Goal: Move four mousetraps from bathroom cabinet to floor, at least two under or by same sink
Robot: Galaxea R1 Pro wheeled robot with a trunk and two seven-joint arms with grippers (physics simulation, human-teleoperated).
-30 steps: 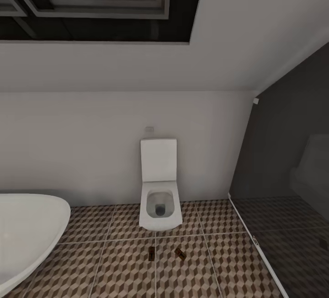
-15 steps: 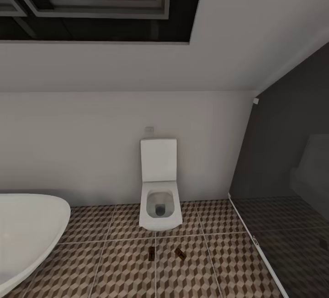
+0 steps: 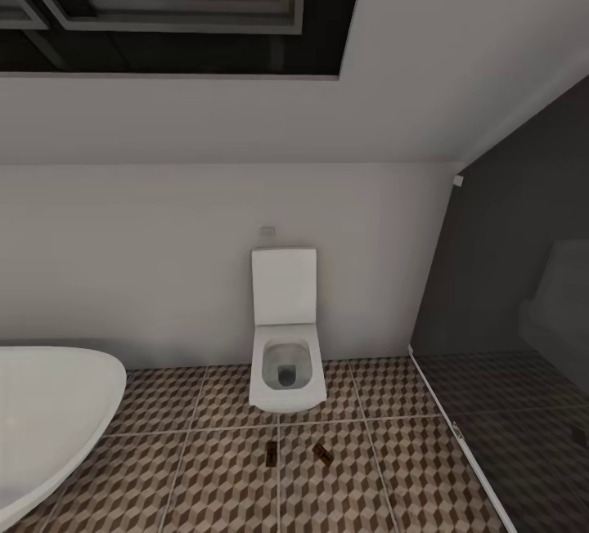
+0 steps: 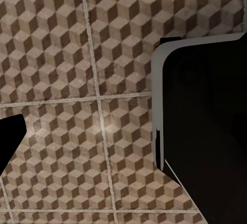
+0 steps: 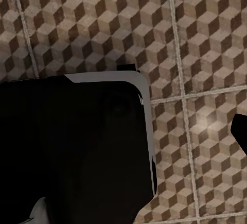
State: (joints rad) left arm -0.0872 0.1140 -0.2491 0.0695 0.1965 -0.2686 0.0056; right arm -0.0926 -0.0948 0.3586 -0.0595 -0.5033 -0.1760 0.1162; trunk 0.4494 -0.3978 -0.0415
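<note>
Two mousetraps (image 3: 271, 453) lie on the bathroom floor (image 3: 221, 476), just near of the white toilet (image 3: 285, 353); the second mousetrap (image 3: 324, 454) sits to the right of the first, turned at an angle. The bathtub (image 3: 49, 418) curves in at the left, and a dark glass partition (image 3: 507, 312) closes the right side. No sink or cabinet can be seen from here.

Each trap looks like a light, stiff wooden slip lying flat, so I'd judge it hard to get under; pinching the long edges of the board, clear of the wire, seems safest, since the spring could snap.

Both wrist views look down on patterned tile past the robot's dark body (image 4: 206, 126). I cannot tell whether either set of jaws is wide or narrow; nothing seems held.
</note>
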